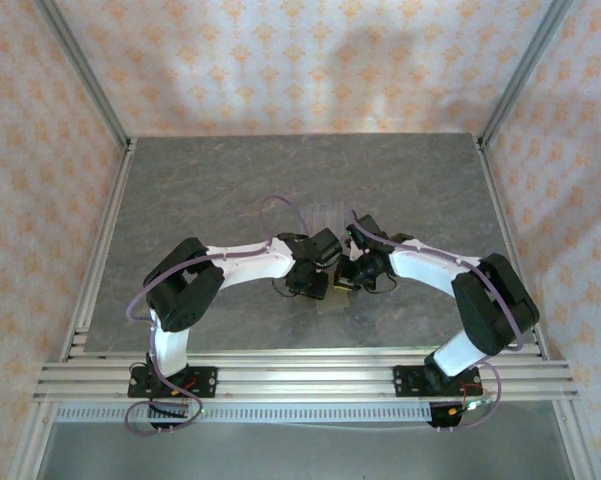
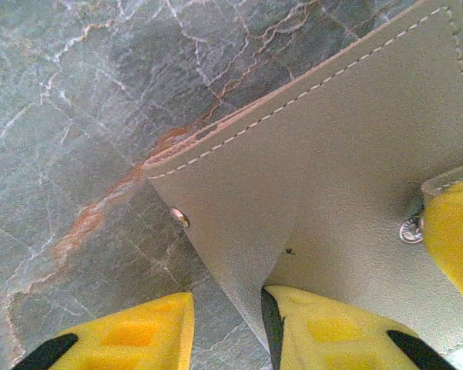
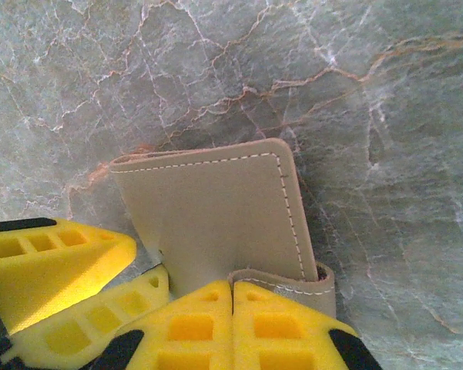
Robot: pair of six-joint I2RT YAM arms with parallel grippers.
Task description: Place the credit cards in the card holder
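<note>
Right wrist, card holder [image 3: 216,216]: olive-tan with white stitching, partly unfolded, one panel tilted up, a lower flap curled across the yellow fingertips.
Place: just nearer than the middle of the desk [image 1: 230,190], between the two wrists where the arms meet.
Right pincer [image 3: 232,291]: closed tight, tips against the lower flap; cannot tell whether any leather is pinched between them.
Left pincer [image 2: 227,299]: about half open, astride the raised panel's edge, one finger over the inner face, the other over bare desk with a gap to the leather; nothing clamped.
Snap stud [image 2: 179,217]: small, pale metal, at the panel's outer edge; a second one just beside a finger of the right pincer.
Desk surface: grey marbling with rust-coloured veins.
Surround: aluminium frame rails [image 1: 300,375] along the near edge, peach patterned walls [image 1: 300,60] behind and at both sides.
</note>
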